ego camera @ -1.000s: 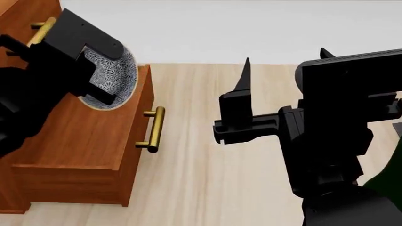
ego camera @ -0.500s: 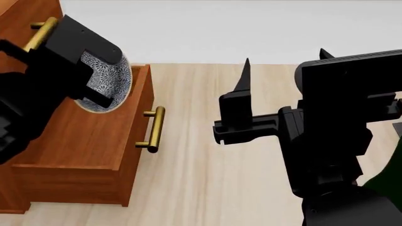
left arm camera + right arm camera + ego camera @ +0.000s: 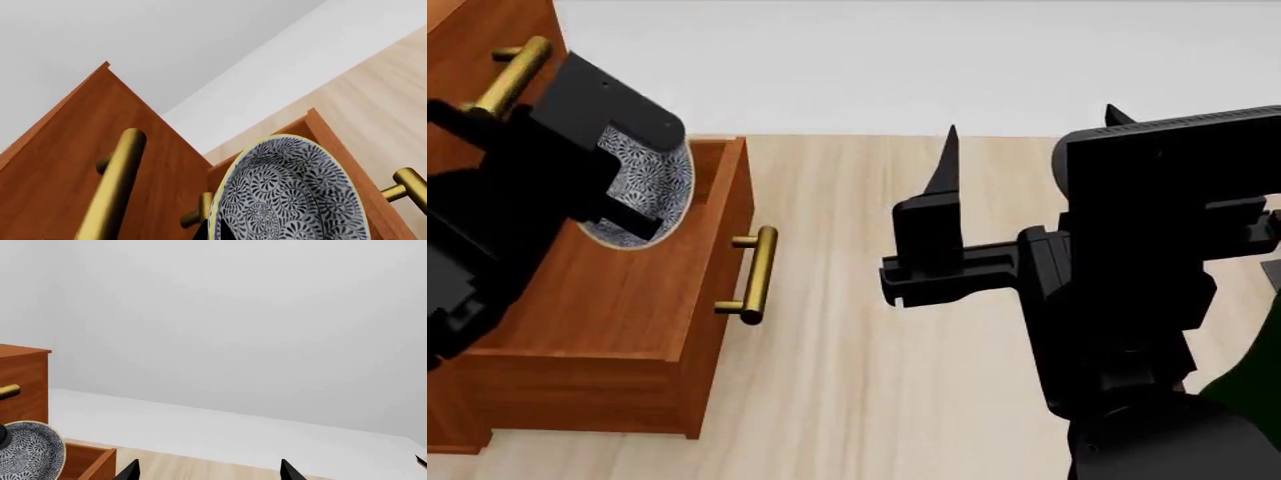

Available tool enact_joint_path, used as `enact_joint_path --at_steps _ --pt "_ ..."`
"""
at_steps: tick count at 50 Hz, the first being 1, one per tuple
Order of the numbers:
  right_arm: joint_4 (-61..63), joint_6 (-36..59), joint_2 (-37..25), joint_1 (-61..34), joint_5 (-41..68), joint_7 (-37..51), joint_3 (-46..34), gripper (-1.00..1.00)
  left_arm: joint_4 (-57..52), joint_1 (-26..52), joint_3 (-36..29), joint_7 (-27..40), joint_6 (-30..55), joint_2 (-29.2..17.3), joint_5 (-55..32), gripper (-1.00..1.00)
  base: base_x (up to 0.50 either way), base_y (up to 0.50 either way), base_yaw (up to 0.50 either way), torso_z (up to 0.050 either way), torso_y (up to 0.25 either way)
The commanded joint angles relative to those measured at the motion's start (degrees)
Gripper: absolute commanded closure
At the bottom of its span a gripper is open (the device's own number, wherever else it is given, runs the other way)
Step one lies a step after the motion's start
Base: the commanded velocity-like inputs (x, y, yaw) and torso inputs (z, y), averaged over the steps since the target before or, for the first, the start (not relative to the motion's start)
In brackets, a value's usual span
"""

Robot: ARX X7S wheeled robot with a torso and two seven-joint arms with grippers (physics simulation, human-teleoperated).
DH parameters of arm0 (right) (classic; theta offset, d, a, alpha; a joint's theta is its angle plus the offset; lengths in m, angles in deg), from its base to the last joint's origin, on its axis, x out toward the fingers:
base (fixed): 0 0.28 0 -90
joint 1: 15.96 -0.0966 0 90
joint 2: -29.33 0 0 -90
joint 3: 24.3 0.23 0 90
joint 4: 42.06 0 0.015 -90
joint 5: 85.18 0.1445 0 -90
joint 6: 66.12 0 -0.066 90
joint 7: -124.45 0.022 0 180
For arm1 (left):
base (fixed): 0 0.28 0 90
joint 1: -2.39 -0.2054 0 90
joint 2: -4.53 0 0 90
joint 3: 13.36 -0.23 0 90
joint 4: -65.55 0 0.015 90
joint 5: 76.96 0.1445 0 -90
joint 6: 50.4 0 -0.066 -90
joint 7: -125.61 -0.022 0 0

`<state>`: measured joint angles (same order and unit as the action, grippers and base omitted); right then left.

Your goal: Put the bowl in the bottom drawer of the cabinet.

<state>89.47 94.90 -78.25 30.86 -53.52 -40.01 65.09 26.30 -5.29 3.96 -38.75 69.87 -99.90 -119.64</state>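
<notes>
Over the pulled-out bottom drawer [image 3: 627, 300] of the cabinet [image 3: 467, 40], the left gripper [image 3: 614, 185] is clamped on the bowl [image 3: 647, 190], held tilted on edge above the drawer's front part near its front wall. Nothing else shows inside the drawer. The right gripper [image 3: 1028, 190] hangs over the table, fingers spread, holding nothing.

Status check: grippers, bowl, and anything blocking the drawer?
Left gripper shut on the bowl, tilted on edge over the open bottom drawer. Right gripper open, empty, off to the side. Nothing seen blocking the drawer.
</notes>
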Motion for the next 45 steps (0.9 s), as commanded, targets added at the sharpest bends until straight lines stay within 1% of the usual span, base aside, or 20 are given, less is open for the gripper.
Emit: enact_joint_path --at_steps 1,16,45 --pt "-0.7 -1.3 0.1 1.6 -0.2 0.1 -0.3 -1.0 4.5 -1.4 0.1 -1.3 -3.2 1.6 2.4 1.0 0.0 0.0 0.0 0.0 0.0" --pt "-0.7 -1.5 -0.1 1.6 0.3 0.4 -0.2 -1.0 10.1 -2.7 -0.1 -3.0 -6.0 4.0 3.3 1.0 0.0 0.0 0.0 0.0 0.0" --pt "-0.5 -1.4 -0.4 1.5 1.3 1.2 -0.1 -1.0 16.0 -4.7 -0.5 -3.1 -9.4 6.5 5.1 1.0 0.0 0.0 0.0 0.0 0.001"
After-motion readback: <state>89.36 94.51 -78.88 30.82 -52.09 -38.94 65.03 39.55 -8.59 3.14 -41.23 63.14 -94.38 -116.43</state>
